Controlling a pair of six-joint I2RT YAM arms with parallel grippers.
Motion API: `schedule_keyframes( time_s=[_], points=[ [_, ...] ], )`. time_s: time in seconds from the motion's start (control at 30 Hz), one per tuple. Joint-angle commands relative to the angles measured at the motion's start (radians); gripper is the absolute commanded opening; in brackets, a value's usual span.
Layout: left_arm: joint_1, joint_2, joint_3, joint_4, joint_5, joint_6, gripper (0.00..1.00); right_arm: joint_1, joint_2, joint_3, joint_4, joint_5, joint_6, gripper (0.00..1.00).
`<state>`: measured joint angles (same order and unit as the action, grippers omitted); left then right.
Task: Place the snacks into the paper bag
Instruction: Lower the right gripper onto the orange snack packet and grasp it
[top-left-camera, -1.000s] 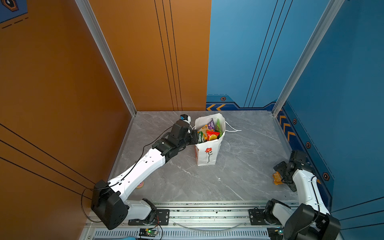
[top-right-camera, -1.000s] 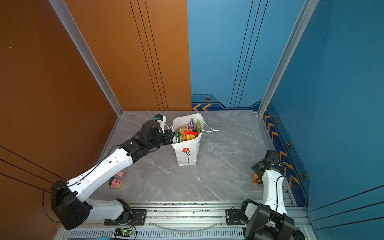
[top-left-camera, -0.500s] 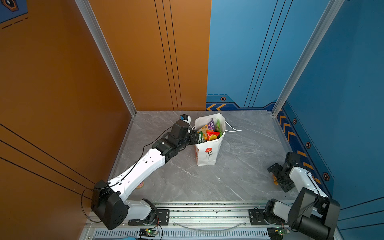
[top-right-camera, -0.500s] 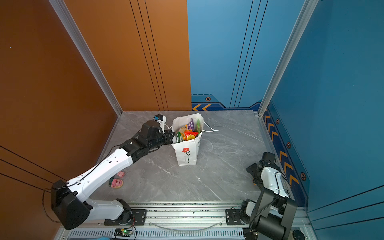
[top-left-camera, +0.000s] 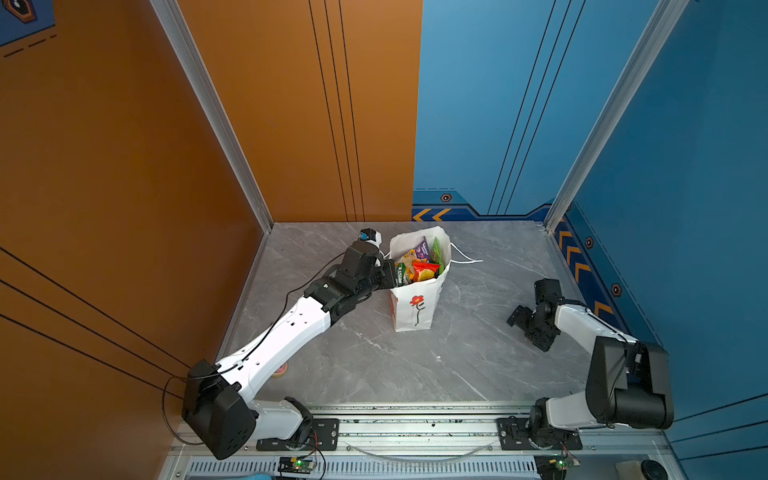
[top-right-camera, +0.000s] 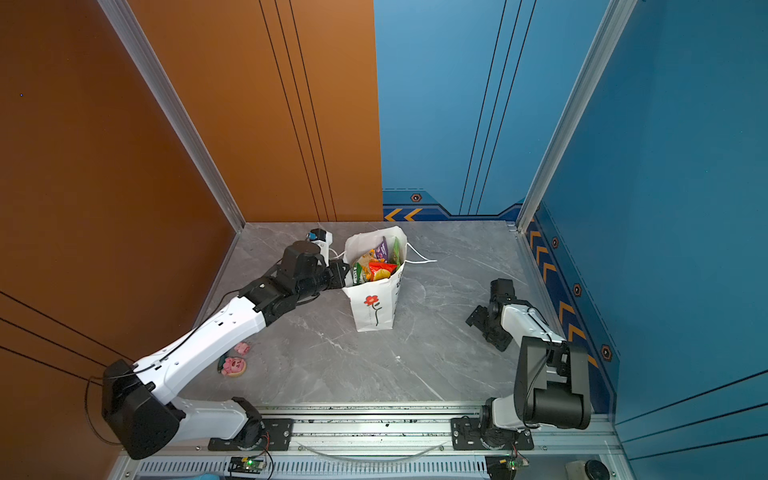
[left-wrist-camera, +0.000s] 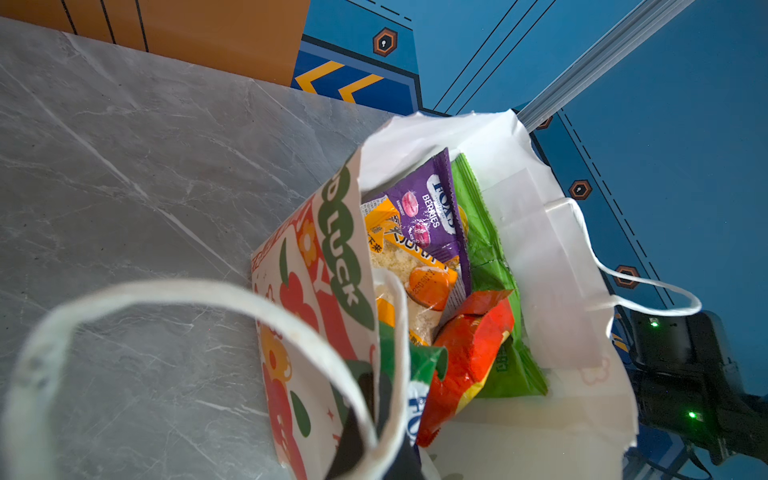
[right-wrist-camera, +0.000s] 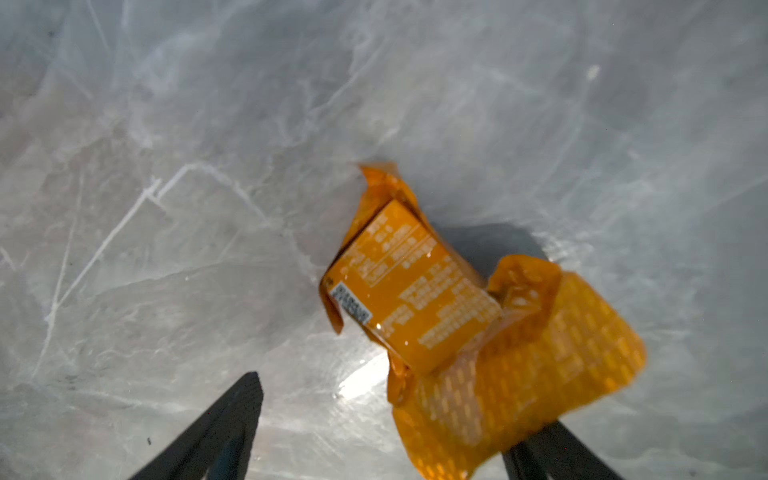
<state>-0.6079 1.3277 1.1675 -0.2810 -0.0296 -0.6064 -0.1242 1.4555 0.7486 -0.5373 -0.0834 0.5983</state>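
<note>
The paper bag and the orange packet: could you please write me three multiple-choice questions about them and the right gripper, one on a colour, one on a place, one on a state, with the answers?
1. The flower printed on the front of the paper bag is:
A. red
B. blue
C. yellow

2. The orange packet lies:
A. inside the bag
B. on the table, just ahead of the right gripper
C. across the bag's rim

3. The jaws of the right gripper are:
A. shut on the packet
B. shut on nothing
C. open

Answers:
1 A: both top views show red petals on a thin dark stem.
2 B: the right wrist view shows the packet flat on the grey surface, in front of the fingers.
3 C: in that view the two dark fingers stand wide apart.
</note>
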Motion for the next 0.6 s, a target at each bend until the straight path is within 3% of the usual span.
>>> schedule_keyframes(
  time_s=[0.0,0.23,0.33,0.57],
  points=[
    [0.011,-0.030,0.011,0.049,0.006,0.014,0.00,0.017,0.021,0.016,-0.018,-0.002,-0.016,0.86],
    [0.022,-0.030,0.005,0.052,0.014,0.012,0.00,-0.024,-0.047,0.060,-0.085,0.093,-0.052,0.86],
    [0.023,-0.030,0.004,0.054,0.017,0.011,0.00,-0.033,-0.072,0.070,-0.103,0.156,-0.048,0.92],
    [0.028,-0.032,0.002,0.053,0.020,0.011,0.00,-0.088,-0.058,0.110,-0.082,0.147,-0.042,0.98]
  ],
)
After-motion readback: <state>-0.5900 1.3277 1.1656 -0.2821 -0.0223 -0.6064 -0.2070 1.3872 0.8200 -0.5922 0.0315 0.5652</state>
